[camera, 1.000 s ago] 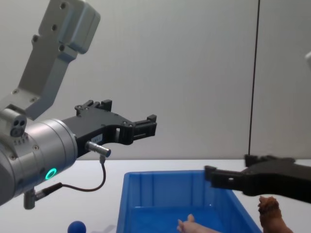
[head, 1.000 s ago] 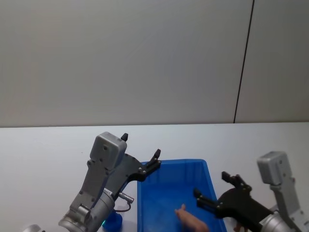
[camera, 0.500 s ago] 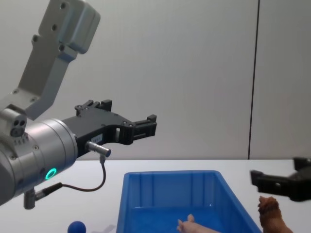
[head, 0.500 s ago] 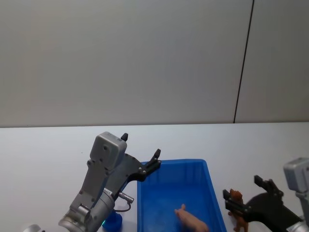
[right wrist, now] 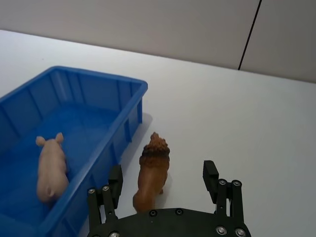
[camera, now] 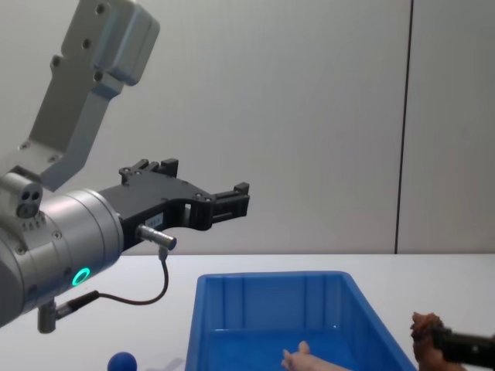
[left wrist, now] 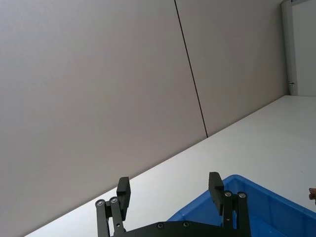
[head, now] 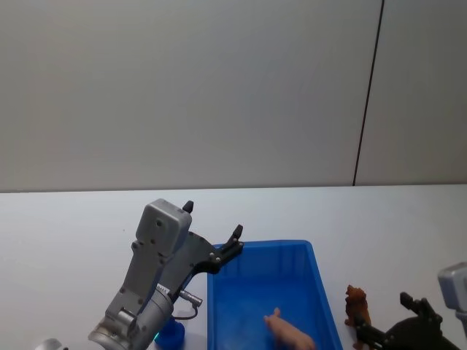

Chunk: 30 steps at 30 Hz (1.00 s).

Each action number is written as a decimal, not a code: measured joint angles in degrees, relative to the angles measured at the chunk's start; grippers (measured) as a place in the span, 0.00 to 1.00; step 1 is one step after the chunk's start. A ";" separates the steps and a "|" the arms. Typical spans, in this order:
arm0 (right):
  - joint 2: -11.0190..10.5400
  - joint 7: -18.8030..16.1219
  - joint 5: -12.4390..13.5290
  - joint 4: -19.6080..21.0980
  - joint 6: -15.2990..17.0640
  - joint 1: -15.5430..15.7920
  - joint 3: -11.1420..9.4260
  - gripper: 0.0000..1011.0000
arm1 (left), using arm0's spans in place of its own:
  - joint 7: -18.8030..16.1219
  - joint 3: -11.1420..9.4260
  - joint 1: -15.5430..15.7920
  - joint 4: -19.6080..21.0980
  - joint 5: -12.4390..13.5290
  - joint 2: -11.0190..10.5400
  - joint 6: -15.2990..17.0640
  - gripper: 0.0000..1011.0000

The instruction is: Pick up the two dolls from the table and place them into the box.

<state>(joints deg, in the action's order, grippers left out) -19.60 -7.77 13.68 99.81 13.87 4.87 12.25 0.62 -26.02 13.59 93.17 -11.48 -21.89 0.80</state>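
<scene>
— Where do the two dolls sit?

— The right wrist view tells most. The pink pig (right wrist: 51,168) lies on the floor of the blue bin (right wrist: 129,82). The brown lion (right wrist: 152,168) stands upright on the white table (right wrist: 237,113), just beside the bin's outer wall. The head view cuts the pig off at its lower edge, and the chest view gives only a bit of the pig and the lion's mane.

— And the right gripper?

— The right gripper (right wrist: 163,177) is low by the lion, fingers spread wide, gripping nothing. From the wrist the lion shows between them, nearer the finger on the bin's side, with a gap to each. I cannot tell whether the fingers reach down around it or hang above it.

— The left one?

— The left gripper (left wrist: 169,190) is held up over the bin's far left corner, also wide open and empty. The chest view adds a small blue round object (camera: 122,361) on the table left of the bin, partly cut off.
</scene>
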 joint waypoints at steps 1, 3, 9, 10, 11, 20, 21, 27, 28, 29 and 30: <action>0.03 -0.16 0.05 -0.30 -0.05 0.00 0.00 0.99 | 0.00 0.00 0.00 0.00 0.00 0.00 0.00 0.99; 0.21 -0.57 0.14 -1.35 -0.17 -0.05 0.11 0.99 | 0.00 0.00 0.00 0.00 0.00 0.00 0.00 0.99; 0.74 -1.70 0.18 -3.52 -0.52 -0.46 0.47 0.99 | 0.00 0.00 0.00 0.00 0.00 0.00 0.00 0.99; 0.93 -1.96 0.13 -4.09 -0.59 -0.62 0.60 0.99 | 0.00 0.00 0.00 0.00 0.00 0.00 0.00 0.99; 1.02 -2.08 0.09 -4.34 -0.63 -0.70 0.66 0.99 | 0.00 0.00 0.00 0.00 0.00 0.00 0.00 0.99; 2.04 -2.98 -0.74 -7.12 -1.02 -1.57 1.39 0.91 | 0.00 0.00 0.00 0.00 0.00 0.00 0.00 0.99; 2.16 -2.98 -0.85 -7.29 -1.02 -1.65 1.47 0.88 | 0.00 0.00 0.00 0.00 0.00 0.00 0.00 0.99; 2.64 -2.20 -1.59 -8.15 -0.94 -1.84 1.74 0.70 | 0.00 0.00 0.00 0.00 0.00 0.00 0.00 0.99; 2.68 -1.99 -1.70 -8.20 -0.90 -1.84 1.77 0.64 | 0.00 0.00 0.00 0.00 0.00 0.00 0.00 0.99; 2.75 -1.61 -1.88 -8.29 -0.81 -1.84 1.82 0.63 | 0.00 0.00 0.00 0.00 0.00 0.00 0.00 0.99; 2.77 -1.42 -1.97 -8.30 -0.78 -1.83 1.83 0.61 | 0.00 0.00 0.00 0.00 0.00 0.00 0.00 0.99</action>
<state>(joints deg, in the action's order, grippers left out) -16.83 -9.20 11.71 91.52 13.10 3.04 14.07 0.63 -26.02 13.59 93.17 -11.48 -21.89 0.79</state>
